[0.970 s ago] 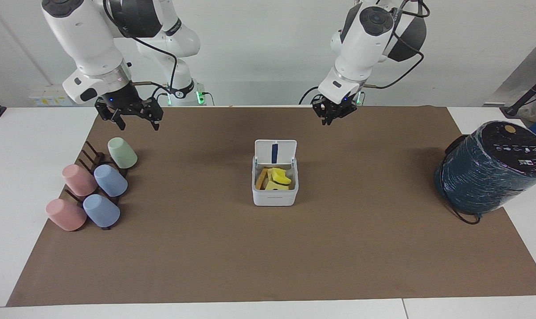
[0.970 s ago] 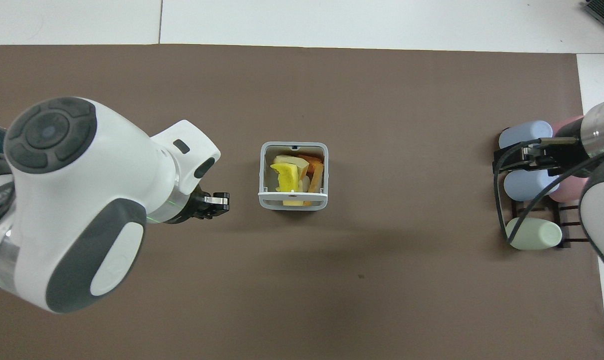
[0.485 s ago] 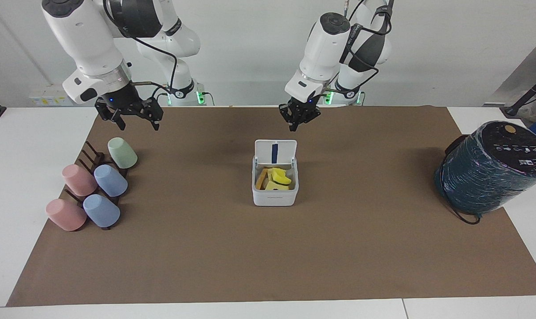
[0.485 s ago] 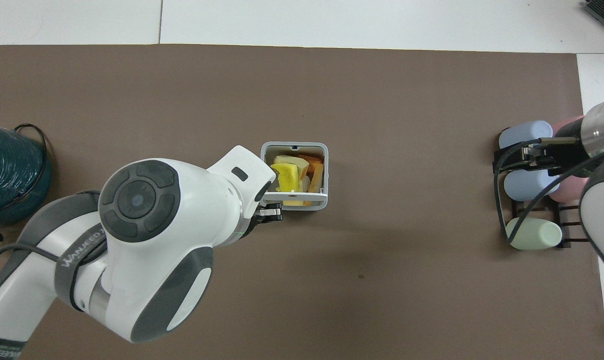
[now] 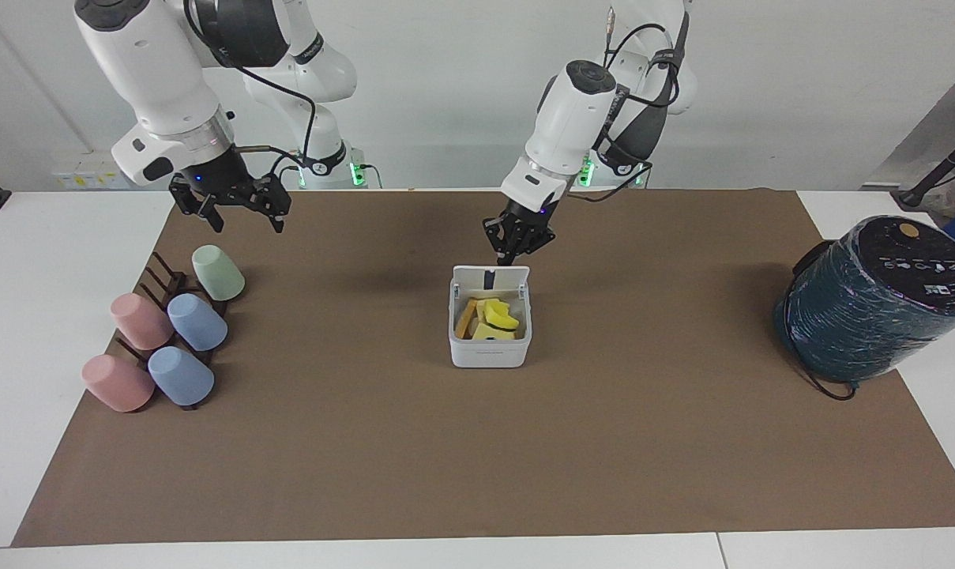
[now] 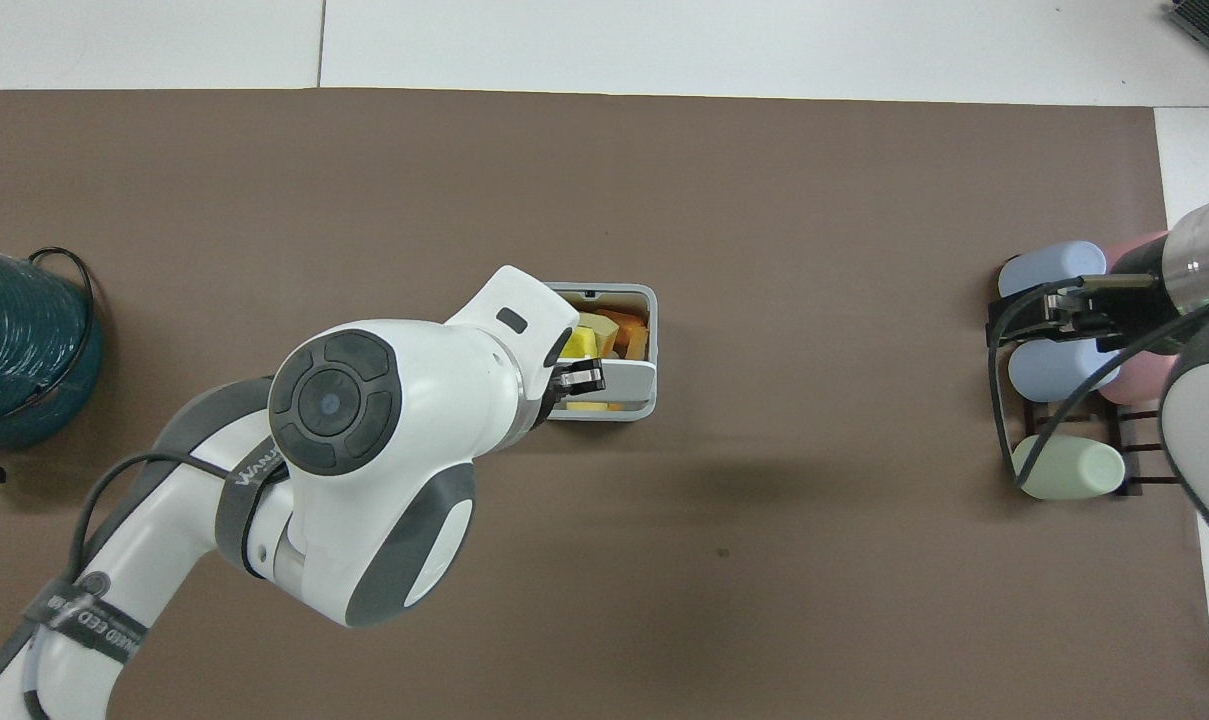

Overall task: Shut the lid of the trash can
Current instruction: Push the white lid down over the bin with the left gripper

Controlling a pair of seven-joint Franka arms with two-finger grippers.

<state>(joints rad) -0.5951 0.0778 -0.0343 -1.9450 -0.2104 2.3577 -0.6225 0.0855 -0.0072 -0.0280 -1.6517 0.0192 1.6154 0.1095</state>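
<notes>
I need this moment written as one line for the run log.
step: closing lid | left gripper: at top edge of lid, lid tipped partway over trash can | right gripper: waits above cup rack

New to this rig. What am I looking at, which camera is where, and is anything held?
Two robot arms work at a table covered by a brown mat. One picture faces the robots from across the table; the other looks down from above their own end.

The left gripper is at the top edge of the lid, which tilts partway over the open trash can holding yellow and orange scraps. Nothing is held.

The right gripper waits, open, above the cups on their rack. A teal wrapped cylinder sits at the left arm's end.
</notes>
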